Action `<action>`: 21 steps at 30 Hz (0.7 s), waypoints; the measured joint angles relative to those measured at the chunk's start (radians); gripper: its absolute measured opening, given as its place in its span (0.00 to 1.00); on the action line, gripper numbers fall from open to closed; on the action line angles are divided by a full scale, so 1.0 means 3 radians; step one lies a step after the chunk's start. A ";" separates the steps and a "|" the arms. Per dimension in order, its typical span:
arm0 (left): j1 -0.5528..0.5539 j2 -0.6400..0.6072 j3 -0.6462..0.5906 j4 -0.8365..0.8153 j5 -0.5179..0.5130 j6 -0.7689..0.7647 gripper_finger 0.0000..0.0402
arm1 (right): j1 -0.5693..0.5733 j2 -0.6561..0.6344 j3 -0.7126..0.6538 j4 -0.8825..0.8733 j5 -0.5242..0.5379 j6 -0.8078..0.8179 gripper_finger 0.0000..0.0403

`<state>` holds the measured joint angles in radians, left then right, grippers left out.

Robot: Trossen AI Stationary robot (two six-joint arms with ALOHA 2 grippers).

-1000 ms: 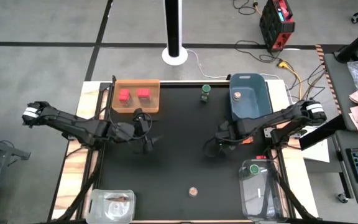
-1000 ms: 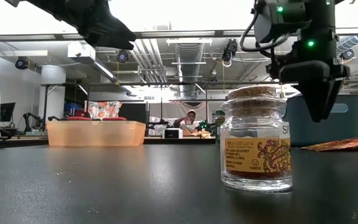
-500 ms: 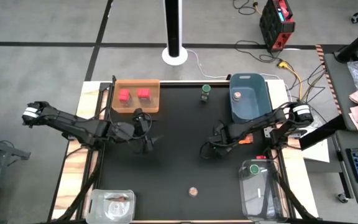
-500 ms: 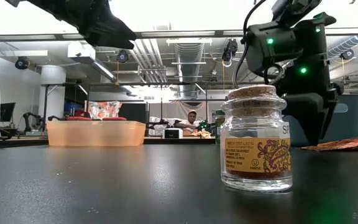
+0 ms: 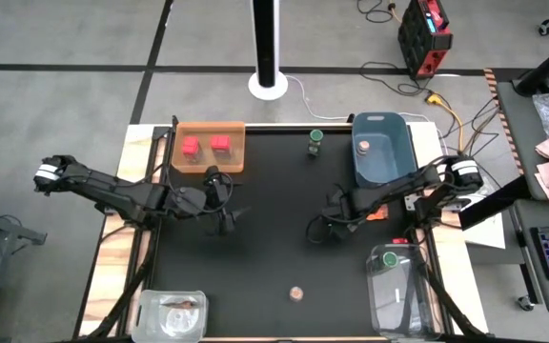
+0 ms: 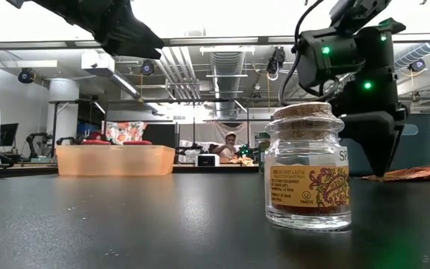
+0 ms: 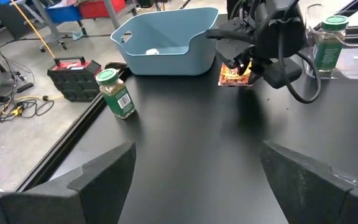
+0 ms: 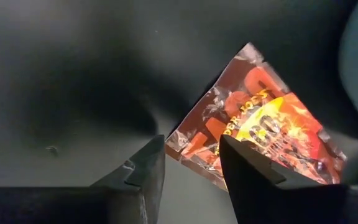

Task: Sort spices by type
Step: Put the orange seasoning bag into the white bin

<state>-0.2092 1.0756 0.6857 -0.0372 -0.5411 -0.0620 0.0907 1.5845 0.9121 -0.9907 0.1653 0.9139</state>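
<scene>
A flat orange-red packet (image 8: 260, 140) lies on the black table; it also shows in the high view (image 5: 377, 215). My right gripper (image 8: 191, 165) points down at it, narrowly open, its fingertips either side of one packet corner (image 8: 182, 144). My left gripper (image 5: 227, 221) hovers wide open and empty left of the table's middle. Two red cubes (image 5: 205, 145) sit in the orange tray (image 5: 236, 129). One green-capped jar (image 5: 315, 143) stands at the far edge. Another green-capped jar (image 7: 328, 40) stands in the clear container at the front right. A cork-capped jar (image 6: 308, 168) stands near the front edge. My right gripper comes at the packet from above, pointing down, one fingertip (image 8: 244, 171) in front of the packet's edge. I cannot tell whether it touches the packet. The packet lies flat on the table.
A blue tub (image 5: 394, 162) stands at the far right, behind the packet. Clear containers sit at the front right (image 5: 403, 300) and front left (image 5: 172, 312). A cable loop (image 5: 317, 229) hangs from the right arm. The table's middle is bare black surface.
My right gripper has gone down toward the packet and a little toward the table's left edge, ending low beside it. The packet has stayed where it was.
</scene>
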 joint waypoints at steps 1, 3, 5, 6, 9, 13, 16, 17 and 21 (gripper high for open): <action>0.0000 0.0000 0.0000 0.0000 0.0000 -0.0002 0.81 | -0.0013 0.0001 -0.0026 0.0049 -0.0054 -0.0050 0.35; 0.0000 0.0000 0.0000 -0.0001 0.0001 -0.0007 0.81 | -0.0022 0.0002 -0.0098 0.0221 -0.0163 -0.0121 0.34; 0.0000 0.0000 0.0000 0.0000 0.0001 -0.0009 0.81 | -0.0025 -0.0009 -0.0186 0.0400 -0.0215 -0.0174 0.32; 0.0000 0.0000 0.0000 0.0000 0.0001 -0.0009 0.81 | -0.0027 -0.0016 -0.0218 0.0459 -0.0234 -0.0205 0.31; 0.0000 0.0000 0.0000 -0.0001 0.0001 -0.0009 0.81 | -0.0030 -0.0014 -0.0231 0.0520 -0.0262 -0.0216 0.27; 0.0000 0.0000 0.0000 -0.0001 0.0001 -0.0009 0.81 | -0.0027 -0.0027 -0.0227 0.0586 -0.0283 -0.0216 0.18; 0.0000 0.0000 0.0000 -0.0001 0.0003 -0.0010 0.81 | -0.0027 -0.0029 -0.0210 0.0611 -0.0291 -0.0215 0.12; 0.0000 0.0000 0.0000 -0.0001 0.0003 -0.0010 0.81 | -0.0027 -0.0028 -0.0206 0.0627 -0.0291 -0.0224 0.10; 0.0000 0.0000 0.0000 0.0000 0.0003 -0.0002 0.81 | -0.0027 -0.0024 -0.0161 0.0669 -0.0291 -0.0296 0.03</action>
<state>-0.2092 1.0756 0.6857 -0.0372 -0.5404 -0.0628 0.0826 1.5773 0.8637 -0.7901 0.0780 0.8250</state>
